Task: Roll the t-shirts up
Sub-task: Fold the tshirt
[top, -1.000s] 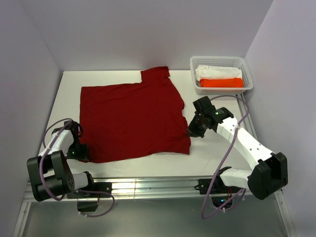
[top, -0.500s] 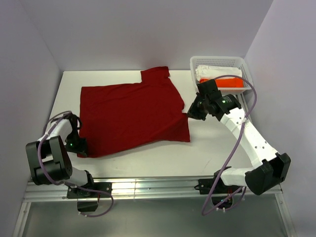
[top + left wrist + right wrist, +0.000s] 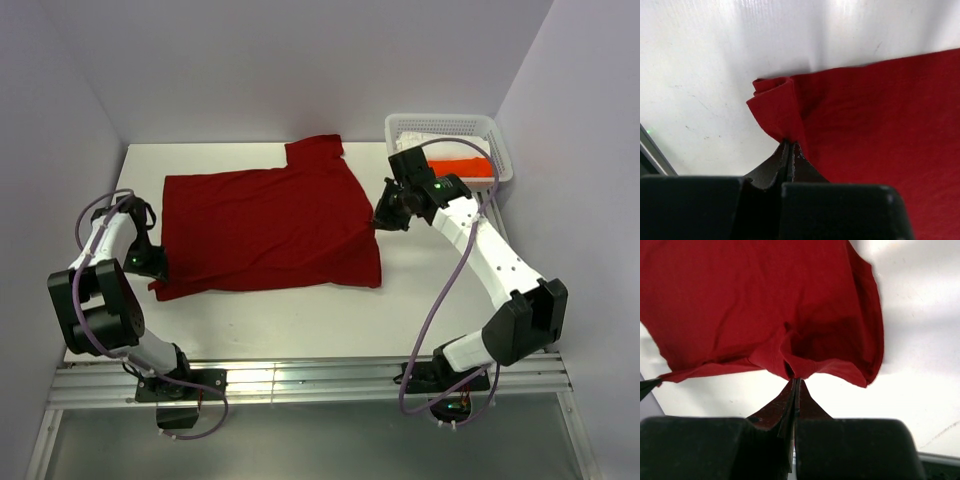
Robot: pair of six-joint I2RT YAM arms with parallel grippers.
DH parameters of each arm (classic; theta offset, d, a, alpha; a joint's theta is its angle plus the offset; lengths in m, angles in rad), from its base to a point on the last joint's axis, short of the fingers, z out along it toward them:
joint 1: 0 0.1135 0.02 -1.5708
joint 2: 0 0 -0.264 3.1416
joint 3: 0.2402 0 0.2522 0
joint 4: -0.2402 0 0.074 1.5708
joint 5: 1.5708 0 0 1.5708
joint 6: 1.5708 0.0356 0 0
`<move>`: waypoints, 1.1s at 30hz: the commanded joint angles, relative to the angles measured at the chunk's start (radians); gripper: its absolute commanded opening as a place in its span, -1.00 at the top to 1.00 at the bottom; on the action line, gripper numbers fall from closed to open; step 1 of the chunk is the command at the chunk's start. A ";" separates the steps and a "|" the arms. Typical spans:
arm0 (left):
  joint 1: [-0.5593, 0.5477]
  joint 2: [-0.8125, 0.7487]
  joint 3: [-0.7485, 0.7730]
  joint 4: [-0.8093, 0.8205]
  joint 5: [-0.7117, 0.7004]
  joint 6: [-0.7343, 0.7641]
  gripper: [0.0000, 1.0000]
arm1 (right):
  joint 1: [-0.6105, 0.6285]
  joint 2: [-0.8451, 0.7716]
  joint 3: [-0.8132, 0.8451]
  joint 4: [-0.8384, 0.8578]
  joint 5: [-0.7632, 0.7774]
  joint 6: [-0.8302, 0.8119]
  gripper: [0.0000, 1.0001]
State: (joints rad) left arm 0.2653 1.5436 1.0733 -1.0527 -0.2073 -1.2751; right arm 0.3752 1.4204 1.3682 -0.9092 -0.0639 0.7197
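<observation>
One t-shirt [image 3: 265, 225], left claw [image 3: 791, 144] clenching near-left corner, right claw [image 3: 795, 379] clenching seemingly its right edge

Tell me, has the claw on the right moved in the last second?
Yes. The right gripper, shut on the t-shirt, went away from the table's near edge, towards the white basket.
</observation>
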 commanded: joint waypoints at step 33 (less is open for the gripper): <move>-0.103 0.266 0.333 -0.079 -0.041 0.060 0.99 | -0.084 0.284 0.362 0.076 -0.033 -0.181 1.00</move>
State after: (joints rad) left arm 0.1741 1.8038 1.3617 -1.1030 -0.2169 -1.2228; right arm 0.3092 1.6844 1.6653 -0.8474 -0.0986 0.5694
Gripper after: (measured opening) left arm 0.013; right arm 0.007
